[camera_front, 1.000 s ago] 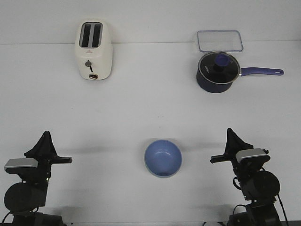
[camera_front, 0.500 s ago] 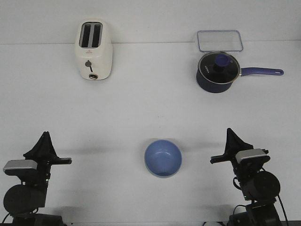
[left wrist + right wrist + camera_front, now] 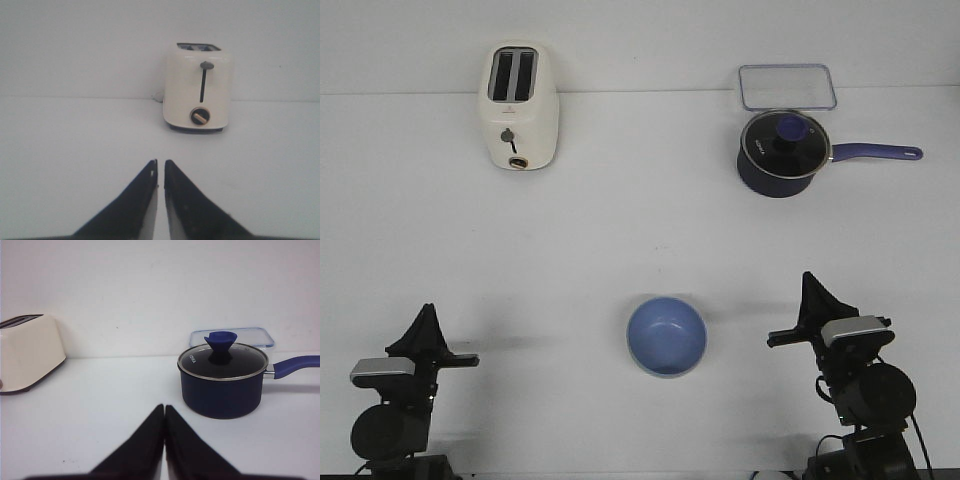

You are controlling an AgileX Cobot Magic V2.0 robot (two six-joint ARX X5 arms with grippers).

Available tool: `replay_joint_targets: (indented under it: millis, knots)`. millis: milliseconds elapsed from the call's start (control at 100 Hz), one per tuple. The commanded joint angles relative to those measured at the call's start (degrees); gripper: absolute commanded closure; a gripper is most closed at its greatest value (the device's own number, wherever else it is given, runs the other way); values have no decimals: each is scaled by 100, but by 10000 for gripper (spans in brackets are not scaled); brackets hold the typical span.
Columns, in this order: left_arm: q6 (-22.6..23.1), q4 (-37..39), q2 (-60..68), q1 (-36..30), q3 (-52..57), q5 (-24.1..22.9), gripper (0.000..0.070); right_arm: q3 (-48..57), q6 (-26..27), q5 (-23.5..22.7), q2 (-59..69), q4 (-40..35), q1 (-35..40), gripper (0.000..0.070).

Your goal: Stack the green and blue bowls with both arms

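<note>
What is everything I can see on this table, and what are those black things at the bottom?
Round periwinkle blue bowl: one, blue with a pale rim showing beneath it, near middle of the table, between the two arms.
Cream two-slot toaster: one, cream with dark slots, far left.
Dark navy saucepan with glass lid: one, navy, blue handle pointing right, far right.
Clear plastic lidded container: one, transparent, just behind the saucepan.
White table: one, white, under everything.
Left gripper: one, black, near left corner, fingers almost together, holding nothing.
Right gripper: one, black, near right corner, fingers together, holding nothing.
</note>
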Motion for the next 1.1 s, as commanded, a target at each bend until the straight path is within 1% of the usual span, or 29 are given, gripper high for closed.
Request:
replay_joint_targets:
  millis: [0,180,1090]
  knots:
    - [-55,125,-125,15,-129,4,685,-13,-33,4,-2,79,4,700]
    - [-52,238,-120,15,-490,4,685,-11,-33,4,-2,81,4,700]
    - [-55,289,-109,15,-481,7,685,-11,-33,7,-2,81,4,700]
